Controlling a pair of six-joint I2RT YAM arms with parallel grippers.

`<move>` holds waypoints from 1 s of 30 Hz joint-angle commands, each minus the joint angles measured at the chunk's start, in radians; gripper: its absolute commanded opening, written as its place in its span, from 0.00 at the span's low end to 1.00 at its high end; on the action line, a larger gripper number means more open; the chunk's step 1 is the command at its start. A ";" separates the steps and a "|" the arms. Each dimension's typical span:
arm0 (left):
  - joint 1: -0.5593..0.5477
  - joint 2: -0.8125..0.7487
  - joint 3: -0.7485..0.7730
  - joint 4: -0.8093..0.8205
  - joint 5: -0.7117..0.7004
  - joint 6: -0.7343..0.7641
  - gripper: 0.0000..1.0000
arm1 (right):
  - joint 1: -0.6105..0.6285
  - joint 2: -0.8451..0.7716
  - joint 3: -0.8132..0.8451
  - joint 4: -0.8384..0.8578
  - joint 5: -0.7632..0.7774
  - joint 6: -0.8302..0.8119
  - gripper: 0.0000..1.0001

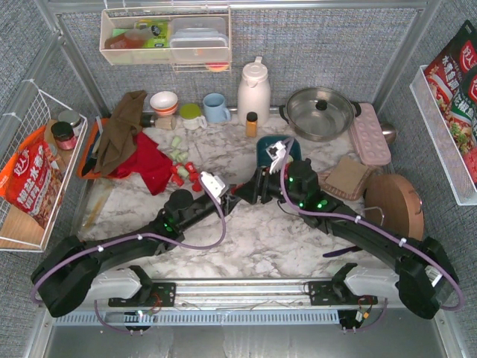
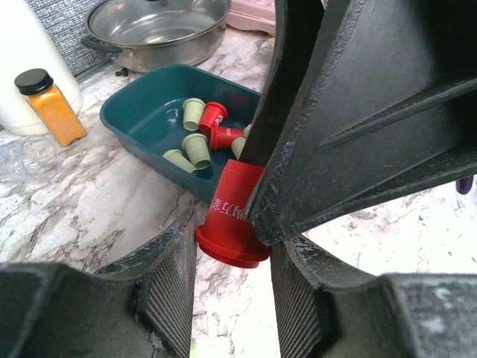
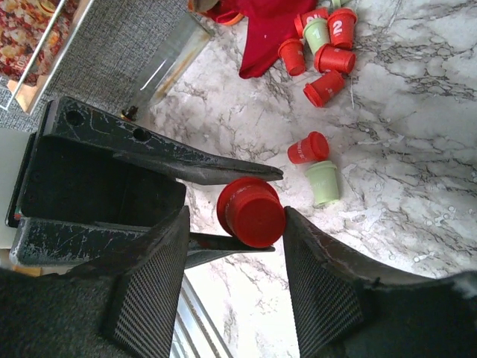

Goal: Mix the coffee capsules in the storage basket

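1. Presently the left hand (image 2: 232,262) is clenched on a red capsule (image 2: 231,220). Its two ribbed pads sit close against the pod's wide rim, and the narrow end points away from the wrist.
2. The right hand (image 3: 237,216) meets it from the opposite side, above the marble worktop (image 1: 246,246), with one finger on either side of the same red capsule. In the right wrist view one pad sits at the pod's edge while a gap shows at the other. This hand is therefore released, not clamped on the pod.
3. The storage basket (image 2: 141,145) stands on the worktop just beyond the two hands and in front of a lidded steel pan (image 2: 156,26).
4. A few coffee capsules (image 2: 196,145) lie inside the basket, pale green ones and two red ones together toward one end. A finger of the right hand hides the rest of that end.
5. More loose capsules (image 1: 182,170) lie on the worktop well to the left of the basket, bunched just beside a red cloth (image 1: 149,160). Nearer the hands, a red pod (image 3: 309,147) and a green pod (image 3: 322,183) lie side by side.
6. A spice bottle (image 2: 48,104) with a black cap and orange contents stands upright near the basket, not touching it.
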 commanded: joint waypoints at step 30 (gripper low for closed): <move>0.041 -0.079 -0.131 -0.338 -0.671 -0.319 0.99 | -0.173 0.292 0.161 -0.172 0.644 -0.472 0.00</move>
